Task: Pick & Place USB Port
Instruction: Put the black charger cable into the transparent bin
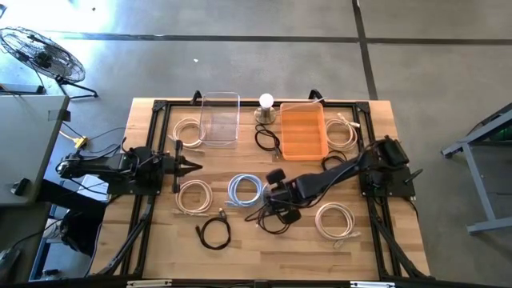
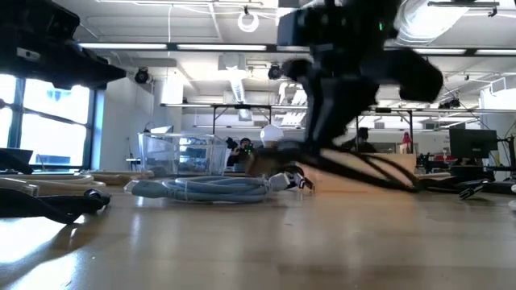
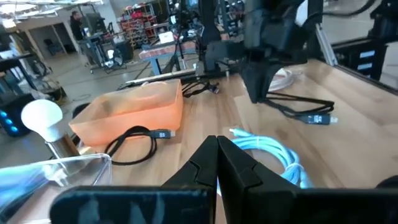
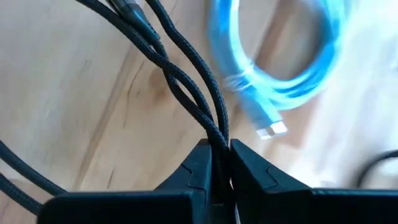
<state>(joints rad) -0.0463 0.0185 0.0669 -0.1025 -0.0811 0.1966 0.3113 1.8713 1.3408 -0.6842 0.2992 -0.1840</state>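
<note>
Braided black cable point(image 4: 186, 93) pinched in right hand point(image 4: 221, 165).

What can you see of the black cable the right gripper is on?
The black braided cable hangs in loose loops above the wooden table, centre front, beside the light blue cable coil. The right gripper is shut on a pinched bundle of its strands. One end with a plug shows in the left wrist view.
</note>
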